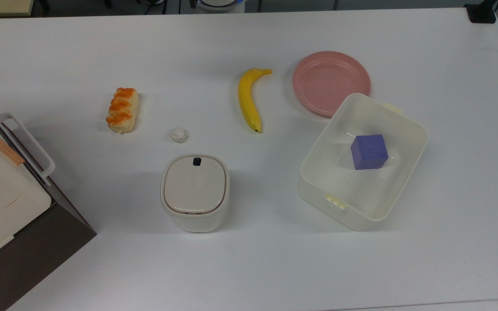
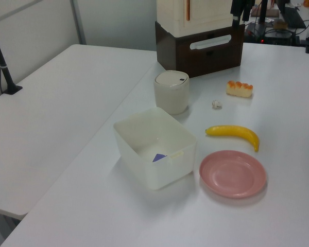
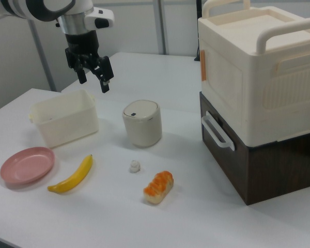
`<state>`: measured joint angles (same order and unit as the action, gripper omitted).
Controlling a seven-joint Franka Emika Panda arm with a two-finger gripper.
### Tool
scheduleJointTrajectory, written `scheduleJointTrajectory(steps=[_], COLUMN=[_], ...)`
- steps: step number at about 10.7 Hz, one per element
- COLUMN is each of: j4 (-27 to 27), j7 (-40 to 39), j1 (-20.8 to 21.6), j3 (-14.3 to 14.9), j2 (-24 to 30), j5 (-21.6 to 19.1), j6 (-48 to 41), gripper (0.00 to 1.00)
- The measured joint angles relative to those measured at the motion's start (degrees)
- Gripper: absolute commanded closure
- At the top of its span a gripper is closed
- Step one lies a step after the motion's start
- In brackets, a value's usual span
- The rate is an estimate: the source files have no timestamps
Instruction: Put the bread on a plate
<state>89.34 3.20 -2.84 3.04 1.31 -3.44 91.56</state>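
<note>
The bread [image 1: 122, 110] is a small cream loaf with orange glazed bumps, lying on the white table at the top view's left. It is also seen in the left view [image 2: 239, 88] and near the front of the right view [image 3: 158, 187]. The salmon-pink plate [image 1: 329, 82] lies bare at the top view's upper right, partly behind the tub's corner, and appears as well in the left view [image 2: 232, 173] and the right view [image 3: 26, 164]. My gripper [image 3: 95, 83] hangs open and holds nothing, high above the table in the right view, far from the bread.
A yellow banana [image 1: 248, 99] lies between bread and plate. A translucent white tub [image 1: 314, 160] holds a purple cube [image 1: 368, 151]. A lidded cream bin [image 1: 194, 192] and a small white ball [image 1: 178, 134] sit mid-table. A brown-and-cream box [image 3: 258, 98] stands beyond the bread.
</note>
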Motion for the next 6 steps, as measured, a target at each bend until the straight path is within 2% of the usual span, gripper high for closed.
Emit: scheduleJointTrajectory(steps=[6], j4=[-0.01], j7=[0.00], j1=[0.01], j3=[-0.03], j2=[0.00], j5=[2.36], j6=[-0.90], gripper=[0.00])
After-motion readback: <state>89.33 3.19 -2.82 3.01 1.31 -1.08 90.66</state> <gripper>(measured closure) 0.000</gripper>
